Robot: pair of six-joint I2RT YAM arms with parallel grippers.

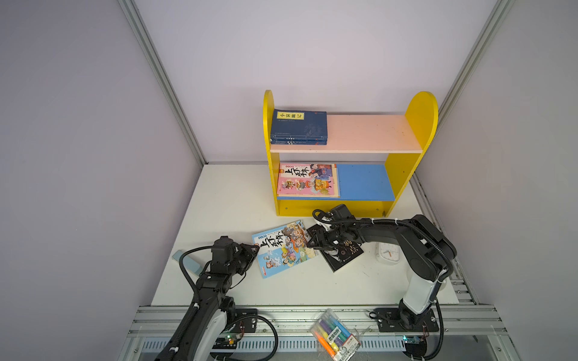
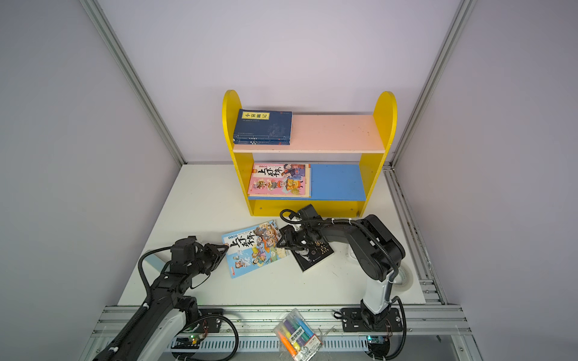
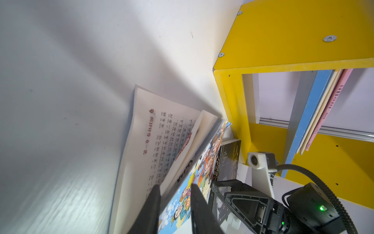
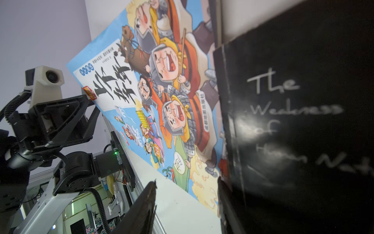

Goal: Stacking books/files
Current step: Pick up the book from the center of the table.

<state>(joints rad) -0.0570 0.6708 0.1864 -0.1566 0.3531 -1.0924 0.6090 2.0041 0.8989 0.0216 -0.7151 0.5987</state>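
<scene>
White table (image 1: 225, 203), grey walls (image 1: 312, 47) (metal-framed), yellow shelf (image 1: 420, 118), blue book (image 1: 283, 248)

Open on the yellow shelf (image 1: 420, 115): right half of its pink upper board (image 1: 369, 132), beside the navy stack (image 1: 298, 126); right half of its blue lower board (image 1: 364, 183), beside the pink cartoon book (image 1: 308, 180), roofed by the upper board. Crowded just in front of the shelf: 2 books, blue cartoon book (image 1: 283, 248) and black book (image 1: 345, 254), just beside each other; right arm (image 1: 384, 233) stretched over the black one; white clock (image 1: 388, 253) further right. Bare table (image 1: 231, 193) left of the shelf and well in front of it.
</scene>
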